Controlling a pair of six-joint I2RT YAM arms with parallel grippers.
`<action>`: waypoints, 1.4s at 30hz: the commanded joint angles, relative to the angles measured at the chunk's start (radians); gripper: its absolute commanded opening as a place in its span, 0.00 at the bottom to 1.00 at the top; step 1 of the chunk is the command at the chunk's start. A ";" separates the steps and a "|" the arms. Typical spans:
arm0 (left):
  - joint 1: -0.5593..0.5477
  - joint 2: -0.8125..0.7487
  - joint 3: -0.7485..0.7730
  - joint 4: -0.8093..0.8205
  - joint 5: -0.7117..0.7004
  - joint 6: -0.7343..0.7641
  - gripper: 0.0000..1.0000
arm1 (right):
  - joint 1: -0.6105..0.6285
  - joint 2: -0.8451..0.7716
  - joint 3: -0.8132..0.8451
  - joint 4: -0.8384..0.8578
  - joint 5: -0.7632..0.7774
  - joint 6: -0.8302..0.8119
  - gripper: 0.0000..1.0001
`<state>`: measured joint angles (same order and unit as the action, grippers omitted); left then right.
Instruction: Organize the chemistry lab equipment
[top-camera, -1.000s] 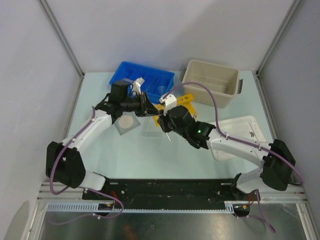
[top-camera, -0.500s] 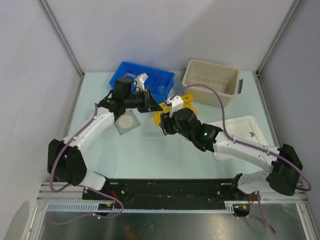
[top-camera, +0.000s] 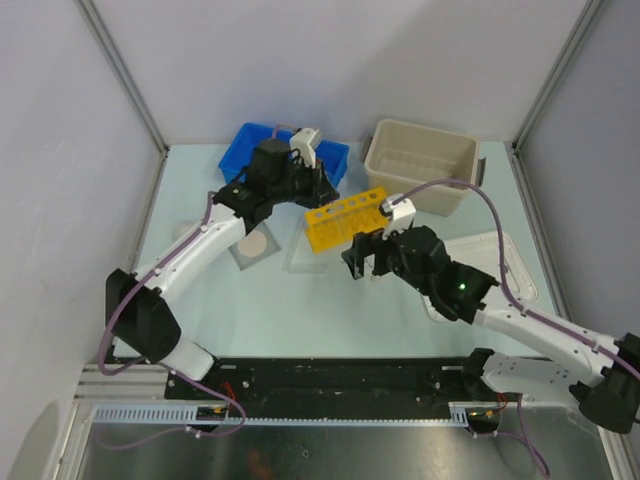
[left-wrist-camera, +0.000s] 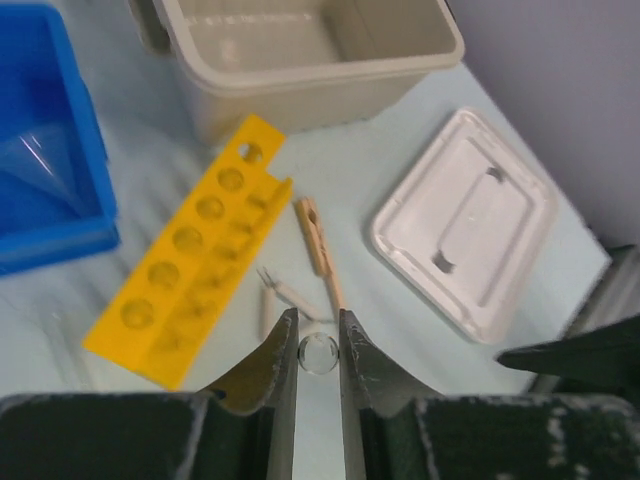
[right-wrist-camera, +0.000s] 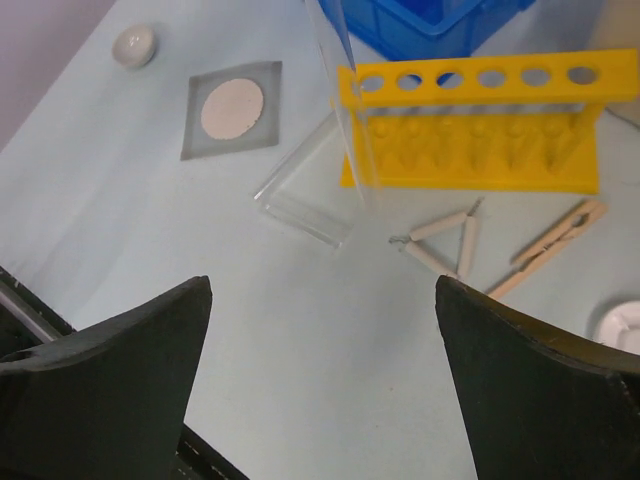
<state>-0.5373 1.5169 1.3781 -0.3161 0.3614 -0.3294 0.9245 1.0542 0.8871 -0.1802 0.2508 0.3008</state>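
Overhead: the left tool (top-camera: 320, 190) hangs by the blue bin (top-camera: 245, 150), with the yellow rack (top-camera: 345, 220) just to its right. The right tool (top-camera: 367, 262) sits just this side of the rack, its fingers spread wide and gripping nothing. The beige tub (top-camera: 420, 165) is beyond it, and the white lid (top-camera: 500, 262) lies off to its right.

Left wrist: the fingers are clenched on a small clear tube (left-wrist-camera: 319, 353), seen end-on by my reading. The wire triangle (left-wrist-camera: 285, 295) lies just ahead of the tips and the wooden peg (left-wrist-camera: 318, 245) further ahead. What looks like a clear funnel (left-wrist-camera: 45, 165) rests in the bin, far left. The tub shows empty.

Right wrist: between the open fingers there is only bare surface. A glass slab (right-wrist-camera: 300, 205) lies ahead, the gauze square (right-wrist-camera: 232, 108) ahead-left and a little white round piece (right-wrist-camera: 133, 45) further left.

So it's early going, I'd say: rack, peg, triangle and gauze all lie loose, and perhaps one item is binned.

The worktop (top-camera: 300, 310) is plain pale blue-green, enclosed by grey-white walls with metal posts.
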 joint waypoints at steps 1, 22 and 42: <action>-0.077 0.048 0.113 0.031 -0.237 0.212 0.13 | -0.021 -0.114 -0.045 -0.034 0.026 0.027 0.99; -0.147 0.202 0.178 0.088 -0.510 0.379 0.16 | -0.165 -0.317 -0.123 -0.123 0.003 0.050 0.99; -0.150 0.158 0.119 0.100 -0.468 0.315 0.18 | -0.176 -0.311 -0.122 -0.135 -0.024 0.063 0.99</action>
<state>-0.6785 1.7248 1.5124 -0.2249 -0.1246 -0.0002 0.7521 0.7448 0.7666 -0.3248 0.2356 0.3481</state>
